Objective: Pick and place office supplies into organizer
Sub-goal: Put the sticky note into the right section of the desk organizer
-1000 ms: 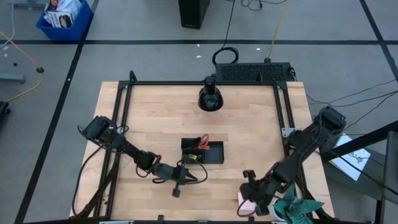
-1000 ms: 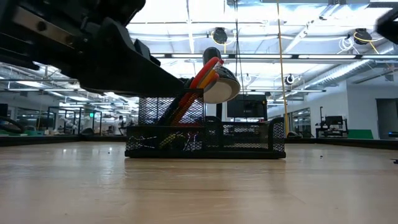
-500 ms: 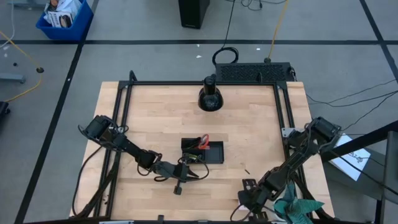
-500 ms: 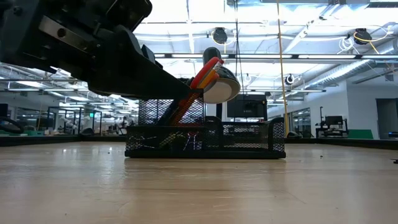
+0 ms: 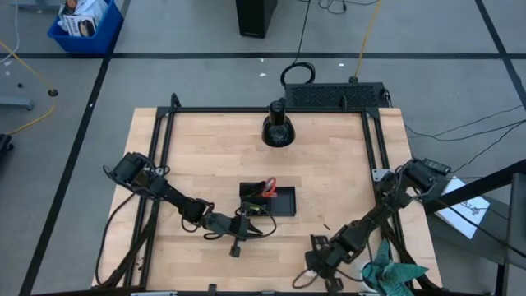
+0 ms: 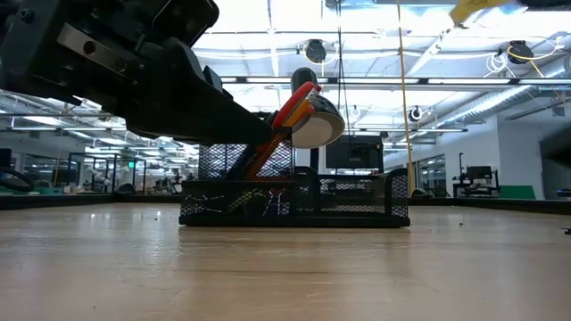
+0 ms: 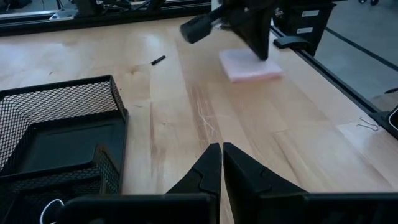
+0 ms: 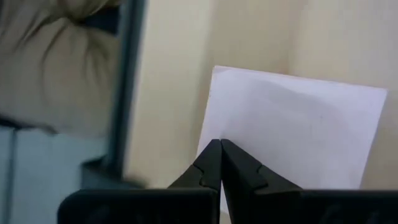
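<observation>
The black mesh organizer (image 5: 279, 201) stands mid-table, with red-handled scissors (image 5: 267, 187) and orange pencils upright in its tall compartment; it also shows in the low view (image 6: 294, 201) and the left wrist view (image 7: 56, 130). My left gripper (image 5: 265, 230) is shut and empty, just near of the organizer, pointing toward the table's right (image 7: 221, 152). The pink sticky-note pad (image 7: 252, 65) lies flat near the table's near edge. My right gripper (image 7: 258, 53) is shut and points down over it (image 8: 217, 149). In the high view my right gripper (image 5: 319, 265) hides the pad. My right gripper stands with shut fingers (image 7: 256, 37) pointing down from above at the pink pad's near part. The pad lies flat on the table. Whether the fingertips touch it, I cannot tell.
A round black dome (image 5: 278, 127) stands at the table's far middle. A teal-green cloth (image 5: 394, 275) lies at the near right corner. A small dark piece (image 5: 326, 226) lies on the table right of the organizer. A black frame rail (image 5: 374, 148) runs along the table's edges.
My right gripper has gone down over the pink pad, which showed in the high view a second ago and is now covered by it.
</observation>
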`<act>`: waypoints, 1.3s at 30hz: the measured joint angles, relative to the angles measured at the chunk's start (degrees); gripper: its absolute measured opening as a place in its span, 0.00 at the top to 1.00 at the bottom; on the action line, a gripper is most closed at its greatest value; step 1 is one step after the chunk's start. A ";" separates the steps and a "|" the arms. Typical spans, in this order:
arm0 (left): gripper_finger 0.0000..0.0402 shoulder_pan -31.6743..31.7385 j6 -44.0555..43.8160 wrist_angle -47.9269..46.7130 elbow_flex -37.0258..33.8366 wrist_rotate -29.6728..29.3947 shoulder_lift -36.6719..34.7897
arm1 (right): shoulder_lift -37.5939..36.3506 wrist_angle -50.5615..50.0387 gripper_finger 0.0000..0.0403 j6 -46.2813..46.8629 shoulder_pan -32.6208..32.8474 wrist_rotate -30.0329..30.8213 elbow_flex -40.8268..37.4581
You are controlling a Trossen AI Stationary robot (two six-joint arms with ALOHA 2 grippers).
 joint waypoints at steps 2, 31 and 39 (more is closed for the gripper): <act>0.94 0.00 0.00 0.02 0.00 0.00 0.00 | 0.02 -0.10 1.00 -1.75 -1.18 2.78 -0.04; 0.94 -4.69 9.67 -18.10 16.08 -6.53 9.31 | -8.48 11.20 1.00 -15.86 -6.35 13.32 1.29; 0.87 -5.58 22.78 -29.55 24.21 -10.30 11.89 | -8.09 4.48 0.82 -14.63 -3.23 19.78 1.27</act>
